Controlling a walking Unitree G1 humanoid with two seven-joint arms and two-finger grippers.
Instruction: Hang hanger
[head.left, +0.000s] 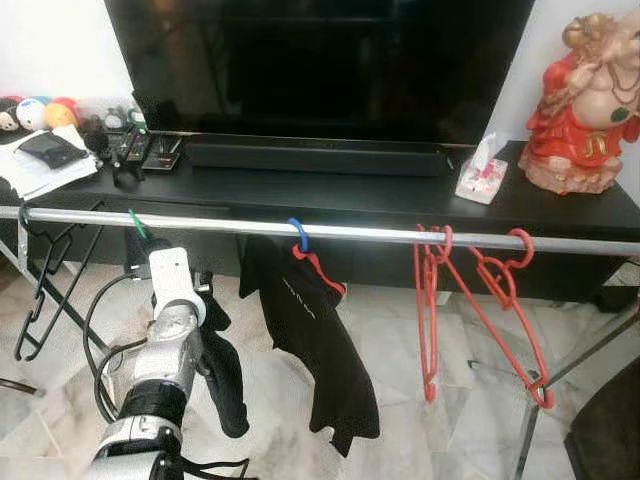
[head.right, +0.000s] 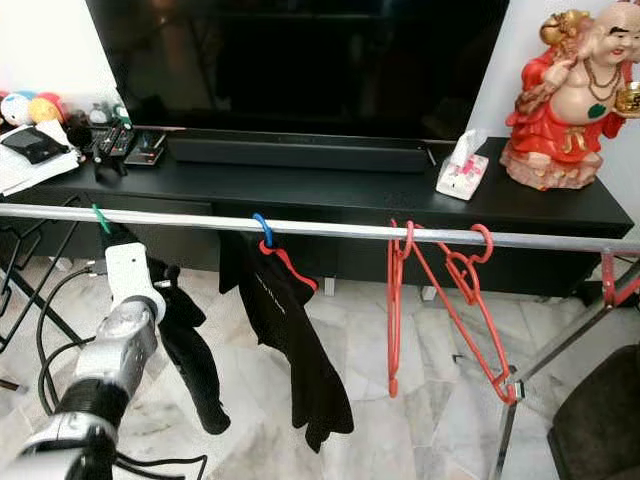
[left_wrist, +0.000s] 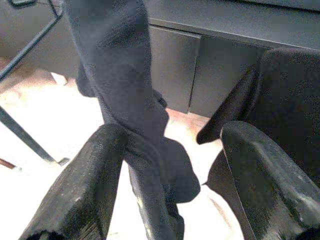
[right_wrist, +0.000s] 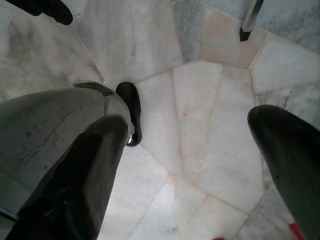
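A silver rail (head.left: 360, 232) runs across in front of the TV stand. A green hanger hook (head.left: 135, 222) sits on its left part, with a dark garment (head.left: 226, 385) hanging from it. My left arm (head.left: 165, 350) reaches up just below that hook. In the left wrist view my left gripper (left_wrist: 175, 135) is open, and the dark garment (left_wrist: 120, 75) hangs between its fingers (left_wrist: 95, 170) without being pinched. A blue-hooked hanger (head.left: 298, 235) carries a black garment (head.left: 320, 350) with red trim. My right gripper (right_wrist: 187, 120) hangs open over the marble floor.
Two bare red hangers (head.left: 432, 300) (head.left: 515, 300) hang on the rail's right part, and black hangers (head.left: 40, 290) at its left end. Behind stands the black TV stand (head.left: 350, 195) with a TV, a tissue pack (head.left: 482, 170) and a red figurine (head.left: 585, 100). A rack leg (head.left: 560, 380) slants at right.
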